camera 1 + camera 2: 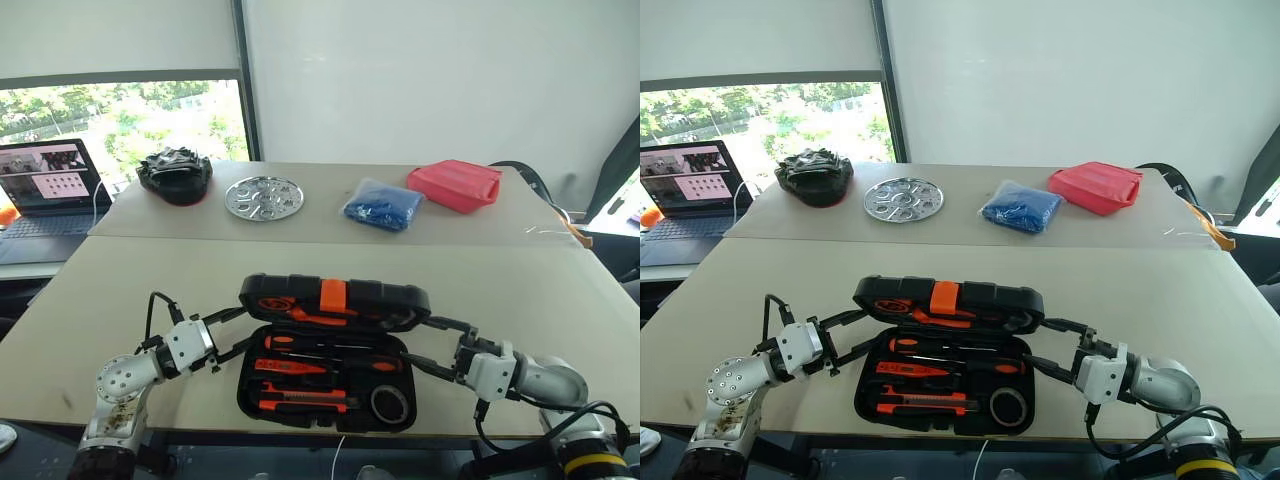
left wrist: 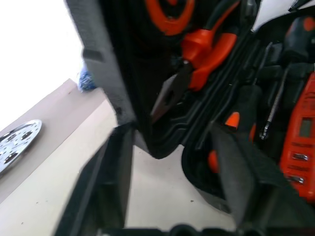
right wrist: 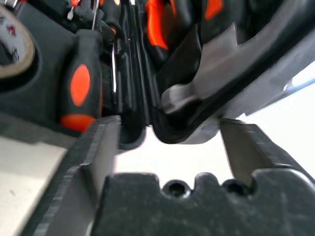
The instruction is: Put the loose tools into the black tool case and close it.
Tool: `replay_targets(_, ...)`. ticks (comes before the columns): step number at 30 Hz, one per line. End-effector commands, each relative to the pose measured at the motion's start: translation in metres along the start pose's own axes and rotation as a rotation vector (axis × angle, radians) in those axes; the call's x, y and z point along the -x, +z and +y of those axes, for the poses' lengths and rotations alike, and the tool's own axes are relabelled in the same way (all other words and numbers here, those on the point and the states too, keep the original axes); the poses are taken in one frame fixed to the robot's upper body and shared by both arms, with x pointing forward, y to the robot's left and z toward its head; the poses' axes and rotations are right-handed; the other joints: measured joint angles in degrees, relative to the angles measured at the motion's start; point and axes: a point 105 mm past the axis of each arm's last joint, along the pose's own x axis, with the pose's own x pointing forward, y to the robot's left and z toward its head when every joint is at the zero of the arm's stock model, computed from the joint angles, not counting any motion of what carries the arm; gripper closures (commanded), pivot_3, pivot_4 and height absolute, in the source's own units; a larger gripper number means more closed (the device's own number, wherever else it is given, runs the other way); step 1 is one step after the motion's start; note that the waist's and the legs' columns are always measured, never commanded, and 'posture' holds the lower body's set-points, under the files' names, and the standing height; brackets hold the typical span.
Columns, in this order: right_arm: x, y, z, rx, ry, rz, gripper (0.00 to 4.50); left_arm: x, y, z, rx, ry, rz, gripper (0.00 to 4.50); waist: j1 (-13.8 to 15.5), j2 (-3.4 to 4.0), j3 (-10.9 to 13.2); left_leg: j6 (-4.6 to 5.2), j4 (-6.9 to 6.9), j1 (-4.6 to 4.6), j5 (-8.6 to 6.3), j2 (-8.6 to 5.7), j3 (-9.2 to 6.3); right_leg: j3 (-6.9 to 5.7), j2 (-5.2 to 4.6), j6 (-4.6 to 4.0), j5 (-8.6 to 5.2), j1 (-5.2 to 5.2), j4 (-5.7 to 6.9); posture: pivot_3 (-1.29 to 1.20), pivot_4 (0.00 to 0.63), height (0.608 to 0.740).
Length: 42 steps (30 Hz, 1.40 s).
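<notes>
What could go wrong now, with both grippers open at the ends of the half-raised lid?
1. The lid stands partly raised with the left gripper and right gripper open beside its ends; unheld, it may drop or fall back open.
2. The pliers clipped in the lid could shake loose if it slams.
3. The tape roll sits near the tool case front edge; if proud, it may block the closing.

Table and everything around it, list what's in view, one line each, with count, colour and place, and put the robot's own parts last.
Tool case: one, black with orange latch, near table edge, lid partly raised.
Screwdrivers: at least two, orange and black, in case.
Tape roll: one, dark, case's near right corner.
Bowl-like object: one, black, far left.
Metal plate: one, silver, far centre.
Bag: one, blue, far right of centre.
Box: one, red, far right.
Laptop: one, open, left side.
Left gripper: open, at case's left end.
Right gripper: open, at case's right end.
</notes>
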Motion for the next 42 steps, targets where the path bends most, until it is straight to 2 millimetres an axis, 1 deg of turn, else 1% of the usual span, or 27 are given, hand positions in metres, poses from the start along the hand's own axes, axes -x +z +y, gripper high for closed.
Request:
replay_targets(1,0.0,0.009,0.004,0.079,0.045,-0.054,0.06,0.003,0.012,0.001,-0.033,-0.05,-0.03,1.8,-0.05,0.0,0.0,0.0,-0.04,0.03,0.0,0.0,0.0,0.01,0.0,-0.01,0.0,0.01,-0.01,0.0,0.15,0.74)
replay_targets(2,0.003,0.007,0.005,0.076,0.052,-0.044,0.06,0.008,0.012,0.003,-0.032,-0.057,-0.02,1.8,-0.1,0.0,0.0,0.01,-0.07,0.05,0.0,0.0,0.0,0.0,0.0,-0.01,-0.01,0.02,-0.01,0.0,0.15,0.74)
replay_targets(5,0.012,0.008,0.003,0.087,0.061,-0.036,0.0,0.022,0.014,0.01,-0.033,-0.069,0.009,1.15,-0.09,0.0,0.0,0.01,-0.08,0.06,-0.01,0.03,0.03,0.04,0.0,-0.02,-0.01,0.01,0.0,0.0,0.15,0.74)
replay_targets(6,0.013,0.009,0.004,0.097,0.07,-0.04,0.0,0.025,0.014,0.011,-0.029,-0.08,0.017,0.82,-0.01,0.0,0.0,0.01,-0.08,0.07,-0.01,0.03,0.03,0.04,-0.01,-0.02,-0.01,0.02,0.0,0.0,0.15,0.74)
replay_targets(7,0.014,0.01,0.005,0.105,0.085,-0.046,0.0,0.027,0.014,0.011,-0.03,-0.084,0.024,0.34,0.01,0.0,0.0,0.01,-0.07,0.09,0.0,0.03,0.03,0.04,-0.01,-0.02,-0.01,0.05,0.01,0.0,0.15,0.74)
replay_targets(8,0.016,0.011,0.008,0.115,0.102,-0.05,0.0,0.031,0.013,0.011,-0.024,-0.091,0.038,0.12,0.02,0.0,0.0,0.01,-0.07,0.17,0.0,0.03,0.03,0.04,-0.02,-0.02,-0.01,0.12,0.0,0.0,0.15,0.74)
replay_targets(12,0.031,0.006,0.012,0.101,0.143,0.003,0.0,0.052,0.0,0.011,0.089,-0.078,0.134,0.12,0.15,-0.01,0.01,0.02,-0.09,0.31,-0.01,0.04,0.06,0.04,-0.03,-0.03,-0.04,0.29,-0.06,0.0,0.15,0.74)
replay_targets(15,0.046,0.003,0.019,0.013,0.183,0.055,0.0,0.069,-0.011,0.013,0.181,-0.056,0.209,0.12,0.23,-0.01,0.01,0.02,-0.08,0.45,-0.01,0.03,0.06,0.03,-0.04,-0.02,-0.05,0.46,-0.08,0.0,0.15,0.74)
replay_targets(17,0.053,0.005,0.027,-0.116,0.214,0.079,0.5,0.071,-0.011,0.008,0.209,-0.082,0.219,0.0,0.27,-0.01,0.01,0.06,-0.1,0.61,-0.04,0.05,0.05,-0.01,-0.04,-0.05,-0.11,0.64,-0.12,0.0,0.15,0.74)
replay_targets(19,0.055,0.013,0.039,-0.198,0.268,0.069,1.03,0.068,-0.01,0.0,0.236,-0.119,0.216,0.52,0.24,-0.01,0.01,0.15,-0.11,0.81,-0.1,0.06,0.06,0.0,-0.04,-0.07,-0.15,0.86,-0.16,0.0,0.15,0.74)
replay_targets(20,0.055,0.016,0.043,-0.257,0.284,0.069,1.32,0.067,-0.009,-0.003,0.248,-0.133,0.216,0.62,0.23,-0.01,0.01,0.16,-0.16,0.84,-0.1,0.06,0.06,0.0,-0.06,-0.07,-0.17,0.9,-0.17,0.0,0.15,0.74)
replay_targets(23,0.048,0.021,0.053,-0.341,0.324,0.078,2.42,0.058,-0.008,-0.017,0.272,-0.19,0.213,1.74,0.09,-0.02,0.01,0.16,-0.15,0.86,-0.11,0.1,0.05,0.0,-0.03,-0.09,-0.19,0.9,-0.14,0.0,0.15,0.74)
replay_targets(26,0.04,0.014,0.061,-0.411,0.35,0.145,3.49,0.05,-0.007,-0.026,0.283,-0.229,0.215,2.9,0.11,-0.02,0.01,0.16,-0.14,0.89,-0.1,0.11,0.07,0.02,0.0,-0.09,-0.2,0.91,-0.12,0.0,0.15,0.74)
replay_targets(27,0.036,0.016,0.06,-0.406,0.344,0.133,3.86,0.047,-0.008,-0.027,0.28,-0.228,0.222,3.31,0.17,-0.02,0.01,0.16,-0.12,0.88,-0.1,0.1,0.06,0.01,0.01,-0.09,-0.2,0.9,-0.12,0.0,0.15,0.74)
replay_targets(28,0.031,0.016,0.058,-0.417,0.334,0.129,4.12,0.045,-0.007,-0.029,0.293,-0.24,0.221,3.65,0.24,-0.02,0.01,0.16,-0.11,0.88,-0.1,0.1,0.06,0.0,0.01,-0.09,-0.2,0.9,-0.12,0.0,0.15,0.74)
replay_targets(29,0.027,0.017,0.056,-0.418,0.328,0.125,4.48,0.043,-0.006,-0.032,0.304,-0.252,0.222,4.08,0.27,-0.02,0.01,0.16,-0.11,0.87,-0.1,0.09,0.06,0.0,0.01,-0.07,-0.21,0.89,-0.12,0.0,0.15,0.74)
replay_targets(30,0.02,0.017,0.053,-0.425,0.322,0.122,4.5,0.04,-0.005,-0.035,0.311,-0.27,0.224,4.35,0.25,-0.02,0.01,0.16,-0.11,0.86,-0.1,0.09,0.05,0.0,0.02,-0.07,-0.21,0.88,-0.13,0.0,0.15,0.74)
replay_targets(33,0.009,0.014,0.047,-0.452,0.309,0.135,4.5,0.033,-0.003,-0.04,0.321,-0.292,0.231,4.35,0.3,-0.02,0.02,0.15,-0.11,0.82,-0.11,0.07,0.05,0.0,0.02,-0.05,-0.23,0.86,-0.14,0.0,0.15,0.74)
replay_targets(37,-0.005,-0.003,0.033,-0.482,0.262,0.209,4.5,0.017,0.003,-0.043,0.349,-0.28,0.195,4.35,0.28,-0.02,0.02,0.16,-0.11,0.8,-0.11,0.08,0.04,-0.02,0.02,-0.05,-0.23,0.85,-0.15,0.0,0.15,0.74)
replay_targets(39,-0.017,-0.014,0.018,-0.485,0.217,0.24,4.5,0.008,0.001,-0.041,0.365,-0.239,0.196,4.35,0.34,-0.01,0.03,0.15,-0.08,0.75,-0.1,0.05,0.05,0.0,0.01,-0.04,-0.23,0.81,-0.14,0.0,0.15,0.74)
replay_targets(42,-0.032,-0.026,-0.003,-0.515,0.15,0.264,4.5,-0.001,0.0,-0.038,0.385,-0.198,0.19,4.35,0.35,-0.02,0.05,0.14,0.01,0.75,-0.09,0.05,0.04,-0.01,0.01,-0.03,-0.22,0.83,-0.14,0.0,0.15,0.74)
